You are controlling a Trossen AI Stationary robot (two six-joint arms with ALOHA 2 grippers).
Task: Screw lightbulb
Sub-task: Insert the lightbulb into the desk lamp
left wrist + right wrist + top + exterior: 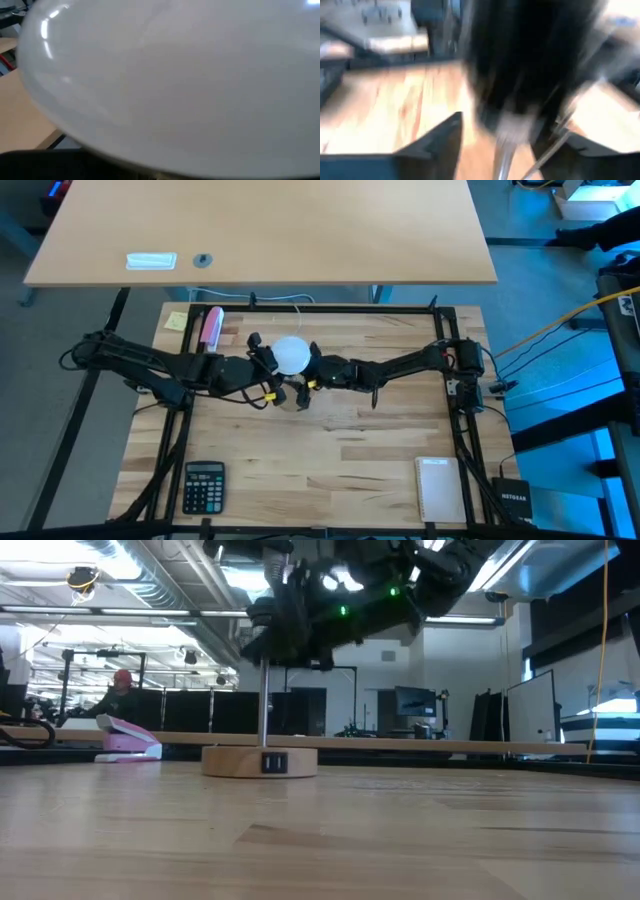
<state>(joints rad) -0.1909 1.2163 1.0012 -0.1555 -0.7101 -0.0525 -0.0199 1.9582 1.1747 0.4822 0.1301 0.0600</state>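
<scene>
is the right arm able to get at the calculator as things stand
Probably yes, though not at once: the dark calculator lies in the open at the table's near left corner, but the right end effector sits mid-table beside the white frosted lightbulb.

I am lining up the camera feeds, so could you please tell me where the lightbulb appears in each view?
High view: the lightbulb sits at the table's upper middle, between the two arms' ends.
Low view: not visible; dark arm parts fill the upper middle above the lamp pole.
Left wrist view: its white globe fills nearly the whole picture.
Right wrist view: too blurred to tell.
Shared landmark: the pink stapler, at the table's far left.
</scene>
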